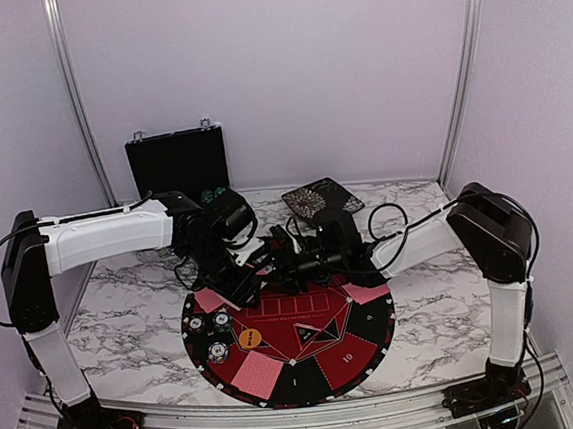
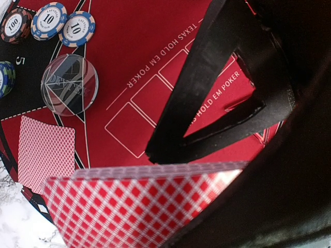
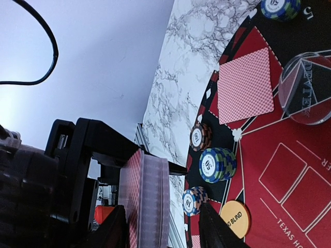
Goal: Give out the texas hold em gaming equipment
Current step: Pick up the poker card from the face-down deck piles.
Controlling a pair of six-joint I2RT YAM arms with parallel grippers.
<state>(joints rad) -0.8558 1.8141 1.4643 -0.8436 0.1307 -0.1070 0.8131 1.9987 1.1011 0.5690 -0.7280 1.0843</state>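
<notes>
Even, soft light overhead, only faint shadows on the marble table (image 1: 135, 318). Wrist views: the near card deck (image 2: 139, 206) blurs, the clear dealer button (image 2: 70, 85) catches pale glare.

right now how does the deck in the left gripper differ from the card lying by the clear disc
The deck is a thick stack; the card is thin. The deck is held off the mat by the left gripper; the card lies flat on it. Both show red diamond backs.
</notes>
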